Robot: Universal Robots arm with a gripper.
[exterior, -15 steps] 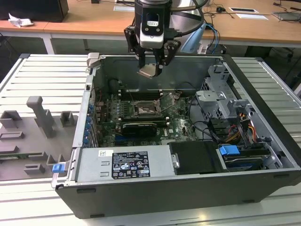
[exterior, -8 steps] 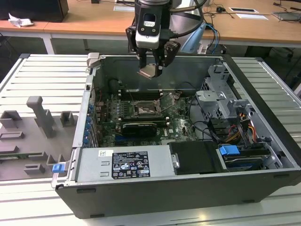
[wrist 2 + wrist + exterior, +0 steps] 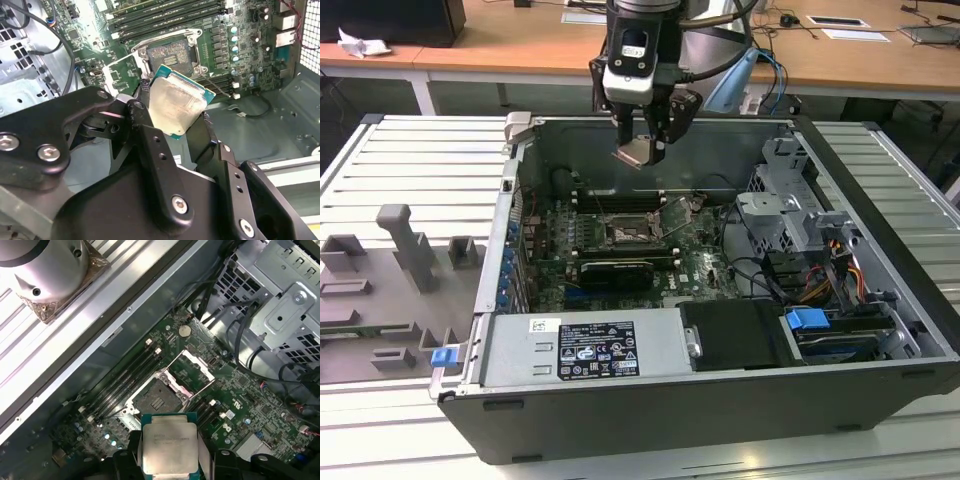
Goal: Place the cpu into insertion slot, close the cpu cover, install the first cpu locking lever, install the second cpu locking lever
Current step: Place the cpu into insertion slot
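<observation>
Wooden desks stand behind a slatted table point(image 3: 380, 150) bearing an open computer case point(image 3: 720, 400). Upper centre of the exterior view, the tool point(image 3: 642, 150) clamps the tilted cpu point(image 3: 632, 156) above the bare insertion slot point(image 3: 625, 235), cpu cover point(image 3: 682, 212) raised. The placing step is in hand, and it calls for squaring the chip to the slot.

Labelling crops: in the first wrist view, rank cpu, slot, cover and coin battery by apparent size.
1. cpu: nearest the camera, so it looks enlarged.
2. slot and cover: about alike, so not ranked against each other.
3. coin battery.
</observation>
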